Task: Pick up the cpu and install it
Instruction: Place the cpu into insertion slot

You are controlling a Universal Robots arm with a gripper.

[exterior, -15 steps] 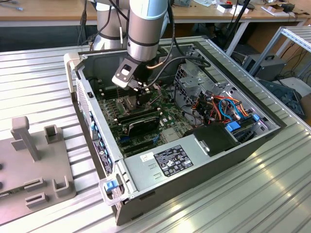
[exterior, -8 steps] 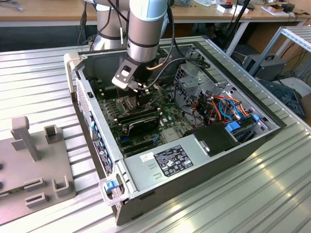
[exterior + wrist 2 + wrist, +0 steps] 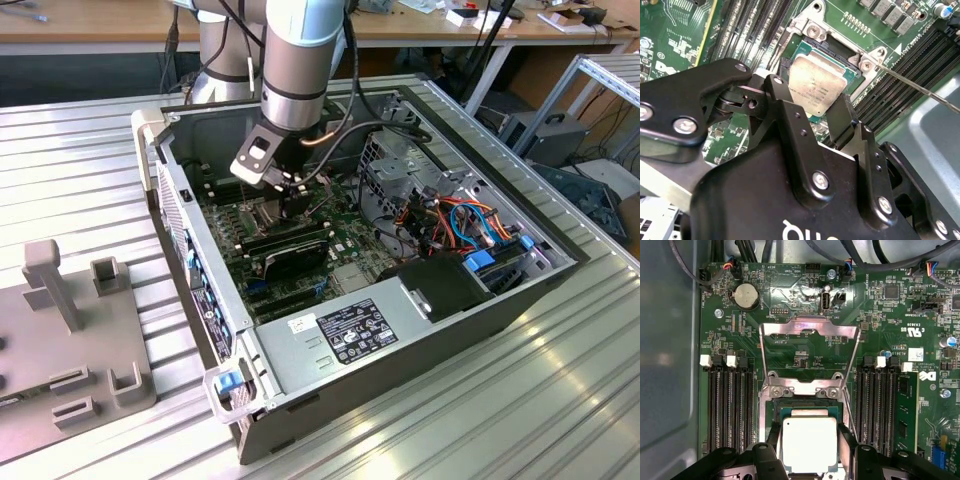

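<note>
Two fingers (image 3: 774, 440) pinch the cpu (image 3: 810, 442) by opposite sides, so we call the gripper (image 3: 810, 447) clamped on it, its metal top left bare. We see it held flat, right over the socket (image 3: 771, 415), between the two banks of memory slots (image 3: 730, 405) on the motherboard (image 3: 805, 355). The metal frame (image 3: 807, 330) is swung back, leaving the socket open to take it. Whether it is seated yet, we cannot tell. The arm (image 3: 300, 60) reaches straight down into the open case (image 3: 185, 230).
</note>
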